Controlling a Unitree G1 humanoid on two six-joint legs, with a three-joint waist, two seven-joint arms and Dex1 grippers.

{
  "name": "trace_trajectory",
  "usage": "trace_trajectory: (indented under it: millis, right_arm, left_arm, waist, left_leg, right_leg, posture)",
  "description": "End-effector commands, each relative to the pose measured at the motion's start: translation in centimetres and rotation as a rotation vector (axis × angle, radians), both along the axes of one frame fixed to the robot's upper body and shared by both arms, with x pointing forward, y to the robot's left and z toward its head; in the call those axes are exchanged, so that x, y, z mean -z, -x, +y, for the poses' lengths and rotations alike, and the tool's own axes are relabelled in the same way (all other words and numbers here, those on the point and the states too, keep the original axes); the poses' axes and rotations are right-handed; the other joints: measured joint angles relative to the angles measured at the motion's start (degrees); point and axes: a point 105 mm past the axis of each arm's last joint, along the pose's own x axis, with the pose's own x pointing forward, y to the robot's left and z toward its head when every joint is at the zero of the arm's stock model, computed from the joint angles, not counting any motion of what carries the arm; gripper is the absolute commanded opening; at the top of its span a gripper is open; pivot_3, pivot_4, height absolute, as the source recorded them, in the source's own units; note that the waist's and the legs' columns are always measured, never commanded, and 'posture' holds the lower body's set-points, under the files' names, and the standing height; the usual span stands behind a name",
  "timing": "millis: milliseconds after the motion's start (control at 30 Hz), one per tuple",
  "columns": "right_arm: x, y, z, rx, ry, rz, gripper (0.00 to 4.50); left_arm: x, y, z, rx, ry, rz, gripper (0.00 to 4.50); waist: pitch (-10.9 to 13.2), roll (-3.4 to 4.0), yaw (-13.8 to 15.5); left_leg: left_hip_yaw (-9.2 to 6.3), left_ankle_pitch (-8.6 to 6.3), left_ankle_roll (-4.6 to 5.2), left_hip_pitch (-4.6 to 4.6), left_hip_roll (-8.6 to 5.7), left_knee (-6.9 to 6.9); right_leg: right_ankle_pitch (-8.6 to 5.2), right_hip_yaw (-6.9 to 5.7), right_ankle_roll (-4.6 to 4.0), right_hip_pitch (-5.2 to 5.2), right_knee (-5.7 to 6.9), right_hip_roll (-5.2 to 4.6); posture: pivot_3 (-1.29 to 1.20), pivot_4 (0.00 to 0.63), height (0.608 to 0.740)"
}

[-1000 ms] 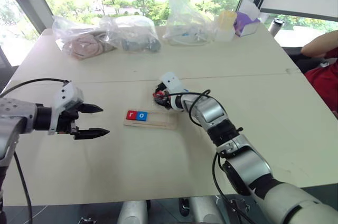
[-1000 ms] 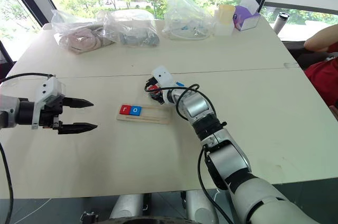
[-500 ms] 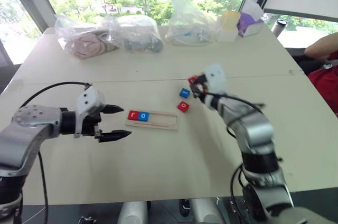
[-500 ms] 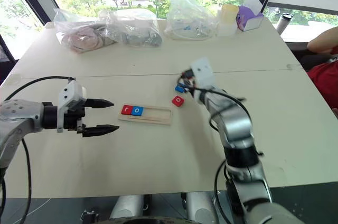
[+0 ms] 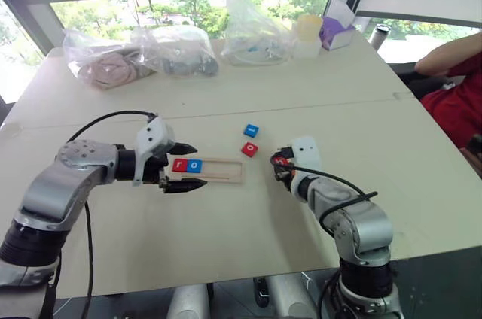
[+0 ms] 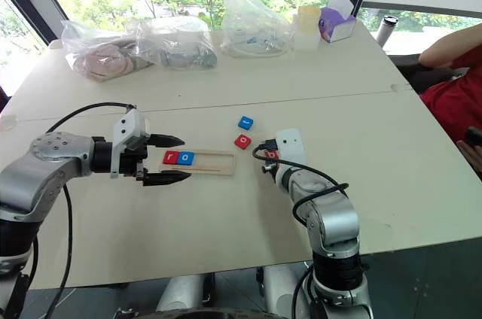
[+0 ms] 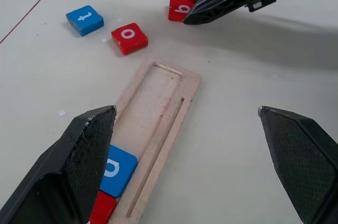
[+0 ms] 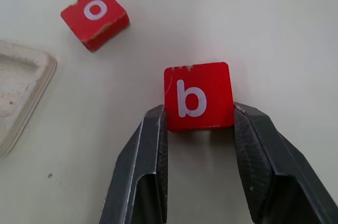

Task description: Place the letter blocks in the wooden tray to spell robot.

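Red b block between the right claw's fingers

The right gripper (image 8: 198,129) grips the red b block (image 8: 198,96) on the table (image 5: 226,221); the left gripper (image 5: 183,168) stands wide open over the wooden tray (image 5: 218,171).

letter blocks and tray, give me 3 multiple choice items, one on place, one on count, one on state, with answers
1. Where is the red b block?
A. in the wooden tray
B. on the table, between the right gripper's fingers
C. on a plastic bag

2. How many blocks sit in the wooden tray?
A. two
B. four
C. none

3. How does the left gripper stand?
A. shut on a block
B. open, holding nothing
C. shut, holding nothing

Answers:
1 B: the right gripper has a finger on each side of it, on the table.
2 A: only the red r block and blue o block lie inside.
3 B: its fingers are spread wide at the tray's end.
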Motion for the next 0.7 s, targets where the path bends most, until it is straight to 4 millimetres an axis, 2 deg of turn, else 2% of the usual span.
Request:
trace_trajectory:
  millis: [33, 133, 300, 400, 533, 633, 700]
  right_arm:
    - [1.0, 0.4, 0.5, 0.002, -0.031, 0.069, 3.07]
    - [0.3, 0.2, -0.5, 0.039, -0.008, 0.049, 4.46]
    - [-5.5, 0.3, -0.9, -0.094, -0.001, -0.154, 4.46]
    - [-8.0, 1.1, -1.1, -0.394, 0.085, -0.250, 4.46]
    - [-8.6, 1.2, -1.9, -0.618, 0.105, -0.293, 4.46]
    - [-7.2, 1.7, -2.4, -0.918, 0.169, -0.299, 4.46]
    - [-5.5, 0.3, -3.1, -0.993, 0.281, -0.279, 4.46]
  left_arm:
    - [-0.5, 0.0, 0.2, 0.001, -0.013, -0.034, 4.50]
    - [-0.5, 0.1, 0.3, -0.002, -0.019, -0.033, 4.50]
    - [-0.3, 0.4, 0.9, -0.004, -0.041, -0.025, 4.50]
    - [-0.2, 0.6, 1.2, 0.014, -0.065, -0.006, 4.50]
    - [0.0, 1.2, 1.1, 0.065, -0.098, 0.021, 4.50]
    - [-0.3, 2.5, 1.0, 0.139, -0.138, 0.044, 4.50]
    - [-1.0, 2.6, 1.3, 0.141, -0.153, 0.025, 4.50]
  waist:
    - [-0.01, -0.02, 0.01]
    - [-0.03, -0.05, 0.07]
    - [0.00, -0.02, 0.24]
    - [0.04, 0.04, 0.08]
    - [0.02, -0.05, 0.08]
    - [0.08, -0.07, -0.04]
    - [0.10, -0.10, -0.16]
  left_leg:
    - [0.00, 0.00, 0.00, -0.01, 0.03, -0.02]
    - [0.01, 0.00, 0.00, -0.02, 0.06, -0.02]
    - [0.04, 0.00, 0.00, -0.10, 0.01, 0.02]
    - [0.13, 0.00, 0.00, -0.11, 0.01, 0.03]
    - [0.14, -0.02, 0.02, -0.10, 0.03, -0.08]
    - [0.13, -0.05, 0.07, -0.09, 0.08, -0.16]
    - [0.15, -0.05, 0.07, -0.06, 0.09, -0.21]
  right_leg:
    - [0.00, 0.08, 0.01, -0.02, 0.00, 0.07]
    - [0.00, 0.22, 0.01, -0.03, -0.01, 0.18]
    - [-0.02, 0.55, 0.00, -0.10, -0.05, 0.29]
    - [-0.02, 0.63, 0.01, -0.13, -0.10, 0.31]
    - [-0.04, 0.71, 0.03, -0.14, -0.18, 0.45]
    - [-0.04, 0.79, 0.02, -0.23, -0.15, 0.59]
    - [-0.04, 0.80, 0.02, -0.23, -0.16, 0.59]
  posture:
    - [0.00, 0.150, 0.739]
    - [0.00, 0.150, 0.739]
    - [0.00, 0.150, 0.739]
    - [0.00, 0.150, 0.739]
    - [0.00, 0.150, 0.739]
    - [0.00, 0.150, 0.739]
    - [0.00, 0.150, 0.739]
